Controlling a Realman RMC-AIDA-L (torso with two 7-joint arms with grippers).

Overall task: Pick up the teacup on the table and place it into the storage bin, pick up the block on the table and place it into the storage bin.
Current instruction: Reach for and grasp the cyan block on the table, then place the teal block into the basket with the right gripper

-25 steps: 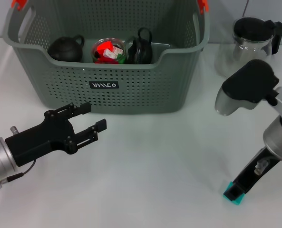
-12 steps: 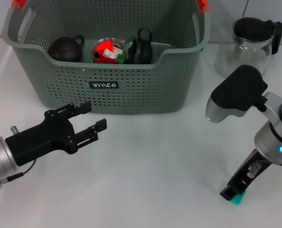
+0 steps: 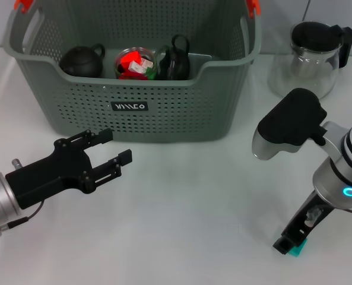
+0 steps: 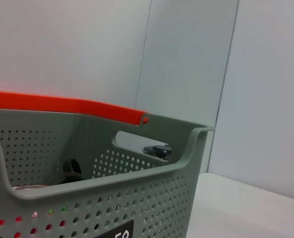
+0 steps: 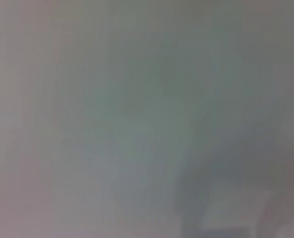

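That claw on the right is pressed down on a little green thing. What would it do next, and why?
Probably close and lift. The right claw is down on the table, right at the small green block, which isn't yet in the basket. Whether it already grips the block isn't visible. The left claw hangs open, empty.

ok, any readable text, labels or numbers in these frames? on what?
Black label on the front wall of the storage bin: white characters, not legible in the head view.
Same label at the edge of the left wrist view: cut off, unreadable.
Right wrist view: nothing readable.
No other text or numbers visible.
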